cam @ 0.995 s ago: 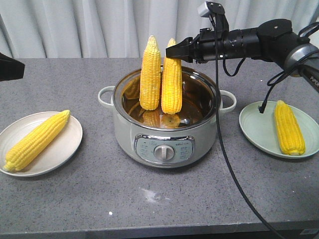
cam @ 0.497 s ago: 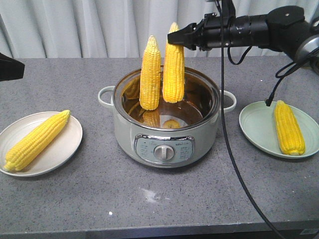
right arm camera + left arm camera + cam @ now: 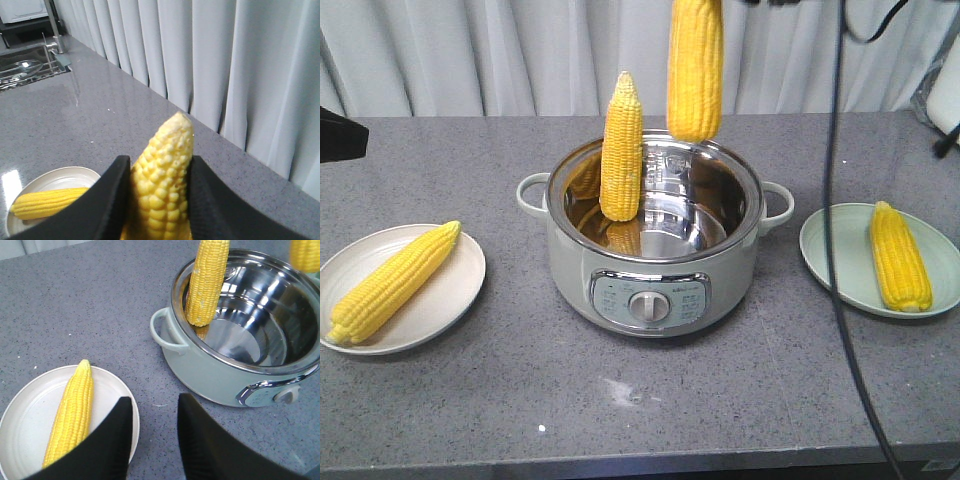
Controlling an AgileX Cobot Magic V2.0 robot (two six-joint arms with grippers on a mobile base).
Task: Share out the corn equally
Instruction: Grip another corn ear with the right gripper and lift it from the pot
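Hanging upright over the back rim of the pot (image 3: 655, 300), bottom end apparently clear of the steel: one corn cob (image 3: 695, 70), pinched tight near its pale tip between both fingers of the right gripper (image 3: 159, 200). Loads of open air around it, just curtain (image 3: 470, 50) behind. Second cob (image 3: 621, 150) standing inside the pot against the left-rear wall, close beside the hanging one but apart. Left gripper (image 3: 152, 440) spread wide with nothing in it, hovering over the counter (image 3: 620, 400) at the far left. Third cob (image 3: 392, 282) lying on that white plate, fourth cob (image 3: 900, 258) on the green plate (image 3: 835, 260) off to the right, both well apart from the pot. Black cable (image 3: 828, 180) dangling down past the green plate's inner edge, kinda in the way on that side.
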